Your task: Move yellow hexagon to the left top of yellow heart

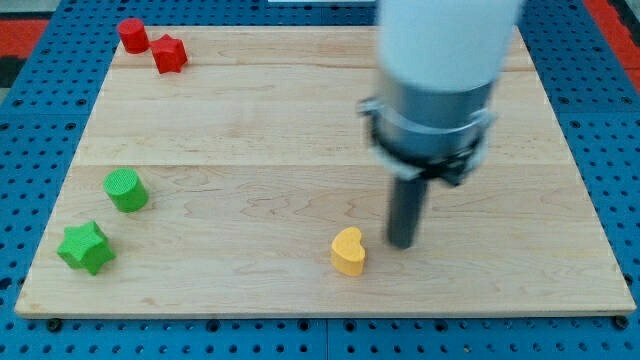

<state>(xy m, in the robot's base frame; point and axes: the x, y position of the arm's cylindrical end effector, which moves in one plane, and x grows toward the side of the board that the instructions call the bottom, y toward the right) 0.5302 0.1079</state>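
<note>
The yellow heart lies on the wooden board, near the view's bottom, a little right of centre. My tip rests on the board just to the right of the heart, with a small gap between them. No yellow hexagon shows in this view; the wide arm body covers part of the board at the view's top right and may hide it.
A red cylinder and a red star sit at the top left corner. A green cylinder and a green star sit near the left edge, toward the bottom. Blue pegboard surrounds the board.
</note>
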